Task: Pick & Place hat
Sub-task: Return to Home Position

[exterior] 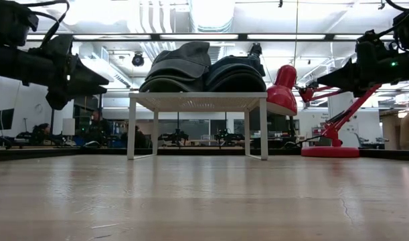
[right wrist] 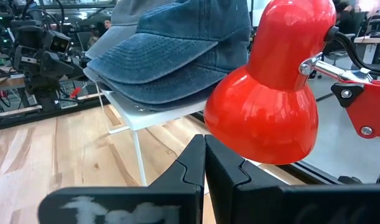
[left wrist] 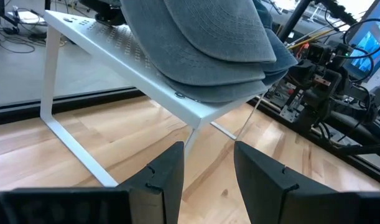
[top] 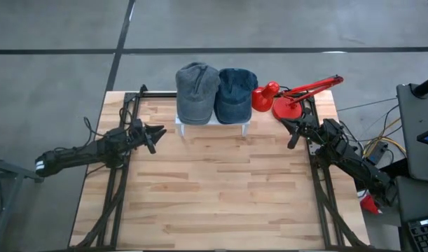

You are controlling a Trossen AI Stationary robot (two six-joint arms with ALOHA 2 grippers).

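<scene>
One gray cap stack, one blue cap stack atop one white shelf — left gripper agape, right gripper clenched, empty.

Grey cap stack beside blue cap stack (atop shelf).

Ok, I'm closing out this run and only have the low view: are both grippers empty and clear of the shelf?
Observer: Yes. The high view shows the left gripper off the shelf's left end and the right gripper by the red lamp's base, both apart from the shelf.
Operator: Fingers open or shut?
Observer: The wrist views show the left's fingers parted around nothing and the right's pressed together, empty.
Operator: Which caps are where?
Observer: From above, the gray caps sit on the shelf's left half and the blue caps on its right half, next to the red lamp.
</scene>
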